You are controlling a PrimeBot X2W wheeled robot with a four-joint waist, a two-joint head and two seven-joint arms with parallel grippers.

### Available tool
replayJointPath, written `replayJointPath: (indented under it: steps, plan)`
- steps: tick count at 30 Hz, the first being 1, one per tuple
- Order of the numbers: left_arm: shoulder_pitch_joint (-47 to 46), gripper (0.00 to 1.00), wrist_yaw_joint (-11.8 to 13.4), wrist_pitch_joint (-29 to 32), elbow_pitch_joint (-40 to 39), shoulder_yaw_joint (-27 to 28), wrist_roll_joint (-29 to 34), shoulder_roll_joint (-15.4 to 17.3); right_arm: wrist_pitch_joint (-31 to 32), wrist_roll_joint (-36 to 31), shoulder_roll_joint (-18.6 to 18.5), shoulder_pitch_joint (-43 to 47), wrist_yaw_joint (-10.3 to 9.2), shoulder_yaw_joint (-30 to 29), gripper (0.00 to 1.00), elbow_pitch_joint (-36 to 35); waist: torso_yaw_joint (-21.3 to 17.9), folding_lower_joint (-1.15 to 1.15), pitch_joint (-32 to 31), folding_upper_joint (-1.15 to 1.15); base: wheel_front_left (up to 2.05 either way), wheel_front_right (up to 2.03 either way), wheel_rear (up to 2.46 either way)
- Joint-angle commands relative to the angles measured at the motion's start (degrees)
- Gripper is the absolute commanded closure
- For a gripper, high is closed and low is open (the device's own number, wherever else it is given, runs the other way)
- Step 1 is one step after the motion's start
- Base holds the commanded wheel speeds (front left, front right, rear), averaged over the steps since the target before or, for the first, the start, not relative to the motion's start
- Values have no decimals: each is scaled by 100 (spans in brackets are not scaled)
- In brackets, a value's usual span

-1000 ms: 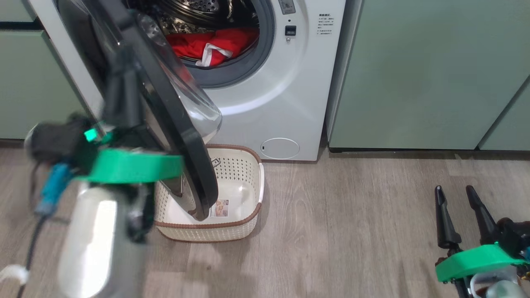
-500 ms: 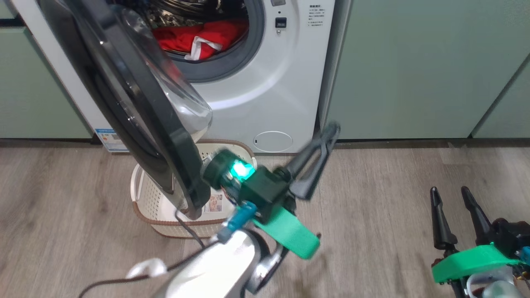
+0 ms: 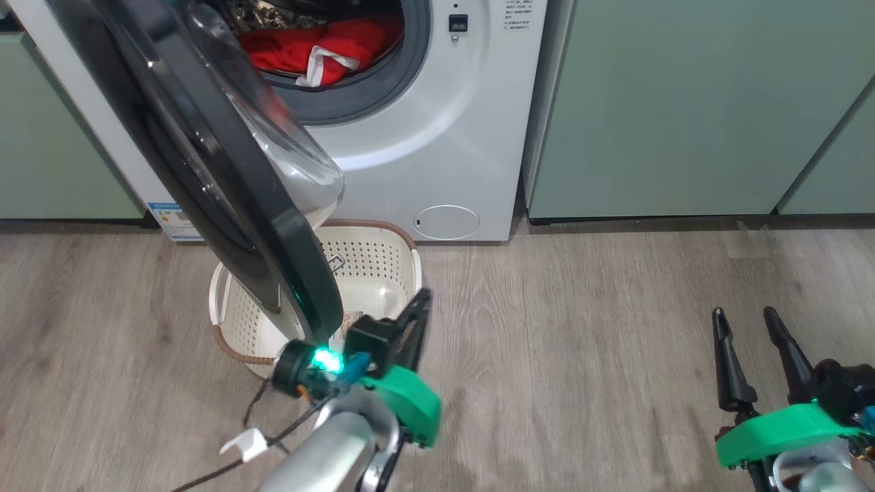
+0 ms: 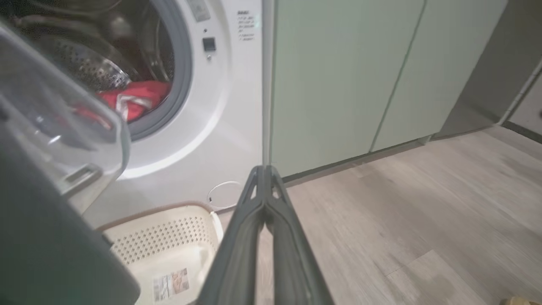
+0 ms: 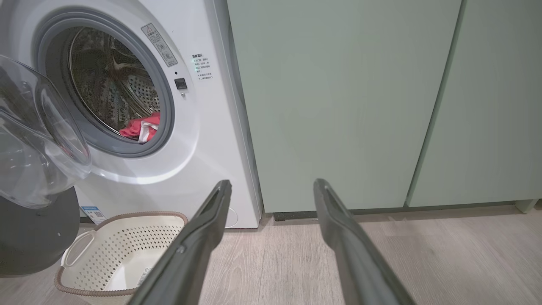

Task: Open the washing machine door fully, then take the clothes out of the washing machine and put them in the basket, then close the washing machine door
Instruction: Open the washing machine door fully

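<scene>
The washing machine door (image 3: 225, 198) has a glossy black face, smooth like plastic, around a clear glass bowl (image 3: 301, 157) that catches reflections. The washing machine (image 3: 444, 137) has a smooth white front with a soft sheen, a matt grey rubber rim (image 3: 372, 102) and a shiny perforated metal drum (image 5: 114, 84). The clothes (image 3: 287, 48) are soft red cloth with white trim. The basket (image 3: 372, 256) is cream perforated plastic with a brown woven-look rim. The floor (image 3: 581, 307) shows matt grey wood grain. The cabinets (image 3: 683, 102) are smooth, matt pale green. The left claw (image 3: 422, 295) and right claw (image 3: 744, 314) have matt dark fingers on green plastic brackets.
</scene>
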Motion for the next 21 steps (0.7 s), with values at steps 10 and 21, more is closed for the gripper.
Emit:
replayJointPath:
  steps: [10, 21]
  plan:
    - [-327, 100, 232, -113, 242, 846, -130, 27, -53, 37, -182, -217, 37, 152, 0, -200, 84, 0, 45, 0, 0, 0, 0]
    - [-129, 100, 144, -114, 122, 1341, 45, 27, -53, 43, -166, -169, 37, 153, 0, -158, 340, 0, 4, 0, 0, 0, 0]
